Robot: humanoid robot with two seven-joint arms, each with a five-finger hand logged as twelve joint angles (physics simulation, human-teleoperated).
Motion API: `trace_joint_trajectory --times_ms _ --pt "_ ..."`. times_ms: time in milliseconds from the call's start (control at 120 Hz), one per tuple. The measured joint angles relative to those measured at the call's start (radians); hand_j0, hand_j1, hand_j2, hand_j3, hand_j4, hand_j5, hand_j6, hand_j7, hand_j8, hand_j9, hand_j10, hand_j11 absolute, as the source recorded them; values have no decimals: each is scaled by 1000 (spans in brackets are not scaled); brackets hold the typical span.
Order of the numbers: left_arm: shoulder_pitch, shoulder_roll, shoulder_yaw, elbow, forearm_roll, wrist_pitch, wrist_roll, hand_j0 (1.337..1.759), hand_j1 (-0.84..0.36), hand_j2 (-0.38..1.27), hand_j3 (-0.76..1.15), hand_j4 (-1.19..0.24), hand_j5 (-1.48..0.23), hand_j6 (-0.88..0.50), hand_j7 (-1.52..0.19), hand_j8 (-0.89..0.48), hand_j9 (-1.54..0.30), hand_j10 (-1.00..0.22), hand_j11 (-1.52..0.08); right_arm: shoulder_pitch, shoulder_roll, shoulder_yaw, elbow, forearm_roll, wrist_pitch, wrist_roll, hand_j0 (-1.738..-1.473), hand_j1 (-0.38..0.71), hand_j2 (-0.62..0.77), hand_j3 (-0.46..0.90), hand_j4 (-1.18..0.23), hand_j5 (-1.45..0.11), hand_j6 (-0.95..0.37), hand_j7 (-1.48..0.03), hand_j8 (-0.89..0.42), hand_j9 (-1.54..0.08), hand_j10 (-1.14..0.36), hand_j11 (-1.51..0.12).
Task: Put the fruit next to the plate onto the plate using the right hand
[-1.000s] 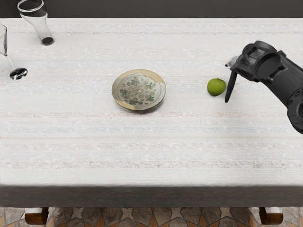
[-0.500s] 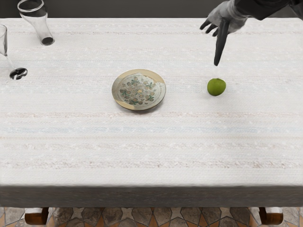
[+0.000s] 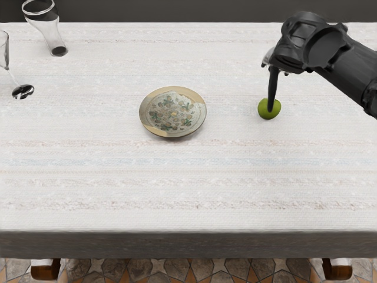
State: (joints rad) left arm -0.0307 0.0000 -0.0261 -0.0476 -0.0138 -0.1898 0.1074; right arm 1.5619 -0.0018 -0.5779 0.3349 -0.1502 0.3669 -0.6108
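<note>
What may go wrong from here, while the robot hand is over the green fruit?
1. Only one finger of the right robot hand points down onto the round fruit. A push from above may roll it away across the flat table.
2. The plate lies apart, to the fruit's left. With a weak grasp, the fruit may drop on the way.

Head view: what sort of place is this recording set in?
Likely a simulated dining room: a cloth-covered table set with a patterned plate, a wine glass and a glass carafe, with a tiled floor below.
</note>
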Motion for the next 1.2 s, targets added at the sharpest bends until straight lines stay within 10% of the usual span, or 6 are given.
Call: trace_joint_trajectory --times_ms 517,833,958,1200 --pt "0 0 0 0 0 0 0 1658 349 0 0 -1 0 -1 0 -1 0 -1 0 -144 2 31 15 -12 -232 0 -1658 -343 0 0 -8 -7 -9 -6 -8 -7 -7 -7" --pt "0 0 0 0 0 0 0 1658 349 0 0 -1 0 -1 0 -1 0 -1 0 -183 2 130 15 -8 -303 0 -1658 -90 -42 0 -220 -282 -221 -281 -220 -282 -219 -282" --pt "0 0 0 0 0 0 0 1658 349 0 0 -1 0 -1 0 -1 0 -1 0 -189 2 147 12 -3 -306 0 -1658 166 -82 0 -443 -555 -398 -561 -357 -559 -439 -559" --pt "0 0 0 0 0 0 0 1658 349 0 0 -1 -1 -1 -1 -1 -1 -1 -1 -193 2 289 9 2 -204 -1 -1650 230 310 0 -639 -967 -369 -958 -343 -980 -587 -978"
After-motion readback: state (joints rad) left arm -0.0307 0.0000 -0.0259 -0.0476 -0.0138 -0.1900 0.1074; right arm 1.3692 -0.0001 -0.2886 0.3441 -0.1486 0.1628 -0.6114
